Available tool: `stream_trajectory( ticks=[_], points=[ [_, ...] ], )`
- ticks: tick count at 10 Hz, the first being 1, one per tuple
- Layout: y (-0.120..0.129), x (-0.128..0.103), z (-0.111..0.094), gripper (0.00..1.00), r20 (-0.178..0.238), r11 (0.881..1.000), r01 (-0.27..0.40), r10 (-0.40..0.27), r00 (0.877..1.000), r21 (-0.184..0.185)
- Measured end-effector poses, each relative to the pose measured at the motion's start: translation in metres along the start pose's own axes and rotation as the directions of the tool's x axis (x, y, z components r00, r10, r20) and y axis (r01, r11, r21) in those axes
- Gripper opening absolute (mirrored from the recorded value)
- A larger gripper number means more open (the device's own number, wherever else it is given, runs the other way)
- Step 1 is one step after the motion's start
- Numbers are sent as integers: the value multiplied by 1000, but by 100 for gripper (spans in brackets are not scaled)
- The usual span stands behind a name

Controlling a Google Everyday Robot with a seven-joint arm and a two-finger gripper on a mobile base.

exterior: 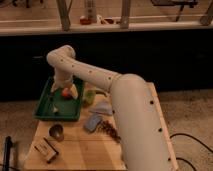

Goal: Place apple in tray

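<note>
The green tray [45, 111] sits at the table's back left corner. Inside it, near the far right side, lies the small orange-red apple [65, 94]. My gripper [65, 91] hangs straight over the apple at the end of the long white arm. It is open, with a pale finger on each side of the fruit. The gripper body hides the top of the apple.
A small pale object [55, 108] also lies in the tray. On the wooden table are a round olive-brown object [56, 132], a small box [45, 149], a blue-grey packet [92, 121], a brown snack [110, 131], a green item [90, 95] and a pale cloth [103, 106].
</note>
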Motion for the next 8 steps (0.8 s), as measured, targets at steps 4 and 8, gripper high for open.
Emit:
stream_trajectory(
  ticks=[4,8],
  points=[
    [0,0,-2,80,-4,1000,-2,2,1000,-1],
    [1,0,-2,80,-7,1000,2,-2,1000,-6]
  ],
)
